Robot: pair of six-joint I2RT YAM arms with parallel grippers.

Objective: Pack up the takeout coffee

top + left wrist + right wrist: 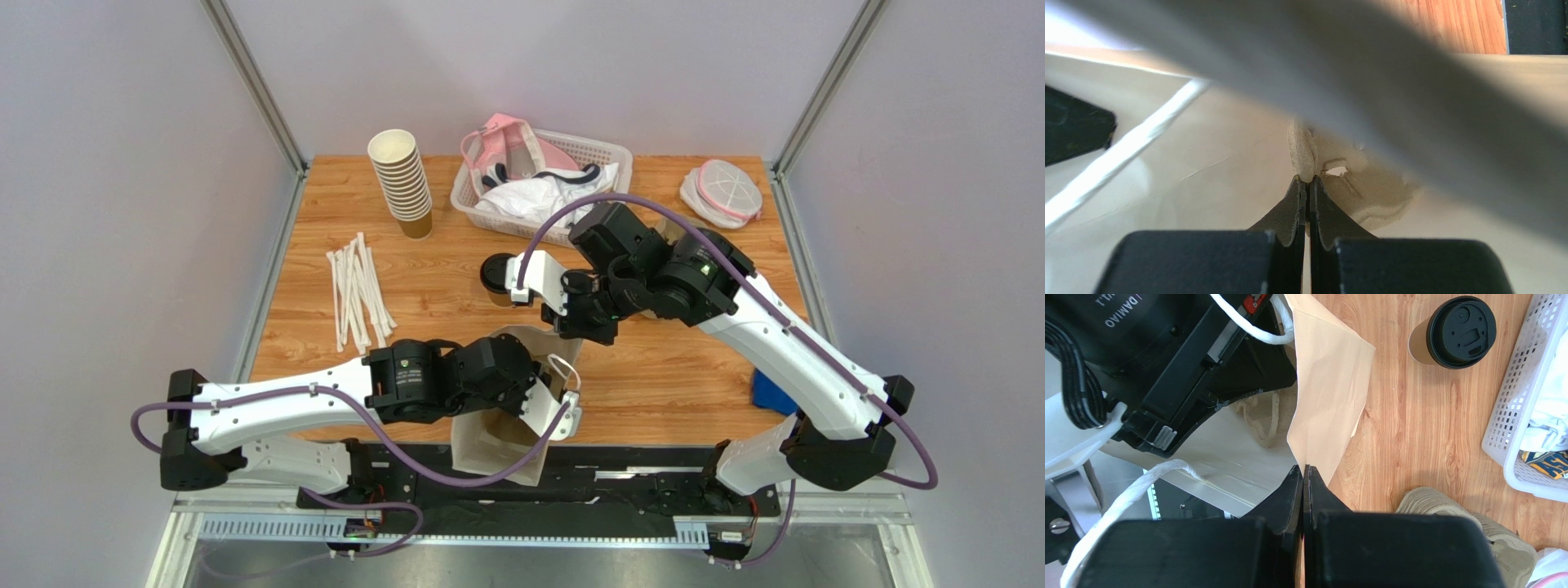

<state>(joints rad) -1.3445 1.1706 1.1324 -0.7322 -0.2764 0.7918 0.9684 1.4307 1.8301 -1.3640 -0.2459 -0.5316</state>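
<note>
One takeout coffee (1461,332), a kraft-brown cup under a round black lid, is seen upright on the desk (687,355). It stands between the white basket (610,153) and the open paper bag (491,447), apart from both. In the top view it is partly covered by the right wrist.

The bag is found at the desk's near edge. Its inside is largely hidden by the left arm, so what it holds cannot be fully told. The left tool (1309,180) is set inside the bag and is closed on the edge of a moulded-pulp cup holder. The right tool (1304,470) is closed as well, its tips pinched on a corner of the bag's rim.

The basket is filled with crumpled white material, a pink-edged item and a scrap of dark blue and yellow print; these cannot be identified.

A leaning stack of lidless cups (402,181) is placed left of the basket, and a loose bundle of white sticks (356,294) is laid nearer the left edge. Clear lidded tubs (724,192) are seen at the far right corner. A blue item (770,392) is mostly hidden by the right arm. A beige crumpled thing (1462,520) is cut off in the right wrist view.
</note>
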